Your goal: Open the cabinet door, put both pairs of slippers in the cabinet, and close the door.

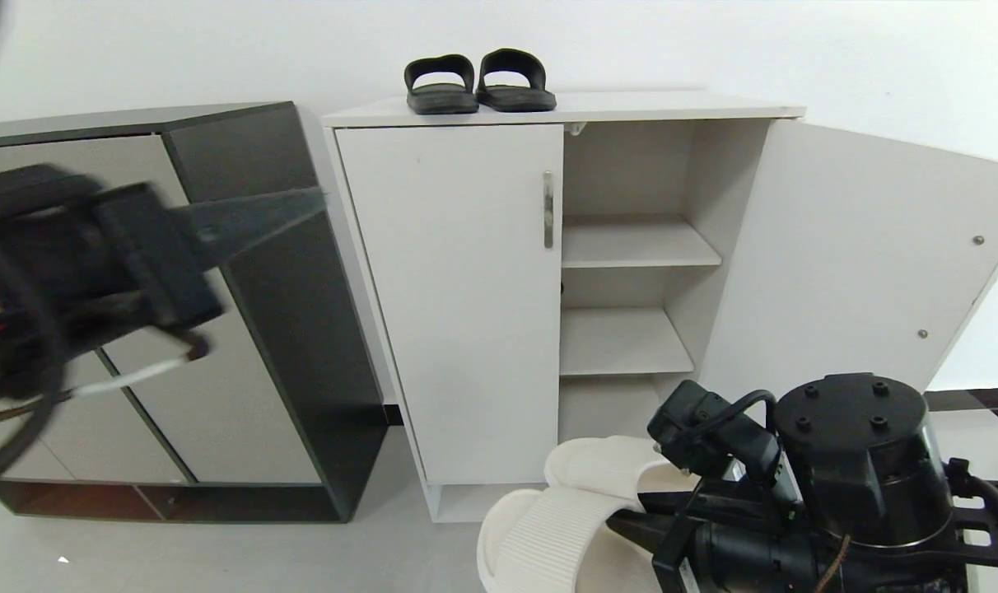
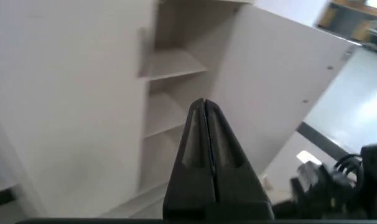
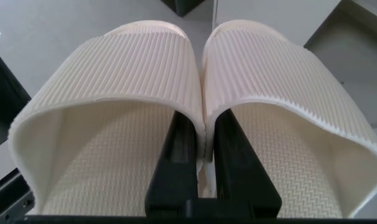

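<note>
The white cabinet [image 1: 458, 296] has its right door [image 1: 861, 255] swung open, showing two bare shelves [image 1: 631, 243]. A black pair of slippers [image 1: 478, 82] stands on the cabinet top. Low in front of the open compartment, my right gripper [image 1: 631, 523] is shut on the white pair of slippers [image 1: 565, 511]. The right wrist view shows the gripper [image 3: 204, 134] pinching the slippers' [image 3: 114, 81] inner walls together. My left gripper [image 1: 314, 202] is shut and holds nothing, raised at the left of the cabinet. In the left wrist view the gripper [image 2: 204, 109] points toward the shelves [image 2: 173, 62].
A dark grey cabinet [image 1: 293, 313] stands against the white one's left side. The left door has a metal handle [image 1: 547, 210] at its inner edge. Grey floor [image 1: 301, 560] lies in front of both cabinets.
</note>
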You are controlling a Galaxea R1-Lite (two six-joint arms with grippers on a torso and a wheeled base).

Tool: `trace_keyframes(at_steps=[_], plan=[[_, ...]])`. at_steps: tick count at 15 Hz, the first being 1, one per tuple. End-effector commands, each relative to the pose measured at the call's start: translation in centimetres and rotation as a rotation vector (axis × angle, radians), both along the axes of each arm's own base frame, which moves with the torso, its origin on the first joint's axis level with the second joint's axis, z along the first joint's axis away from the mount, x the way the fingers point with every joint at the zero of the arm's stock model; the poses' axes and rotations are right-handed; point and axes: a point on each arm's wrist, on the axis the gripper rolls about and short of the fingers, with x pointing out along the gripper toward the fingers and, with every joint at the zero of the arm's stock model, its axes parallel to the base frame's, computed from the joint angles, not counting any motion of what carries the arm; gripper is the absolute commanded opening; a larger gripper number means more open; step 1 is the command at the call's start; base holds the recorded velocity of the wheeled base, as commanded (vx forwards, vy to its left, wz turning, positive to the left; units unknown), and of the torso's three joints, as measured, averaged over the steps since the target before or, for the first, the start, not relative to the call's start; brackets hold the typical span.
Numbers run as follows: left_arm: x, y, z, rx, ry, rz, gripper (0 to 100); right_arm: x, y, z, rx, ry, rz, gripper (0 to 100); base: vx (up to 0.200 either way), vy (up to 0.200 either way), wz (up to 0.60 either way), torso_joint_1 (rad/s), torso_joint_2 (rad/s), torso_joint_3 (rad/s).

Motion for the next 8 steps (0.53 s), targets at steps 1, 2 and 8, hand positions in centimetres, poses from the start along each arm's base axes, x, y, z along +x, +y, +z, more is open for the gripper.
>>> trace_keyframes(at_steps=[1,2,8], plan=[[-12.3,9.0,-7.8,0.099,0.015,0.464,0,0.2,0.0,-0.1,-0.002,0.001,-0.004,0,0.0,0.0,0.0,0.0,0.0,0.0],[-14.2,9.6,-10.0,0.119,0.016,0.546,0,0.4,0.0,-0.1,0.005,-0.004,-0.012,0,0.0,0.0,0.0,0.0,0.0,0.0],[-16.2,8.7,-19.0,0.218,0.093,0.948,0,0.5,-0.2,0.5,0.026,-0.02,-0.021,0,0.0,0.0,0.0,0.0,0.0,0.0]])
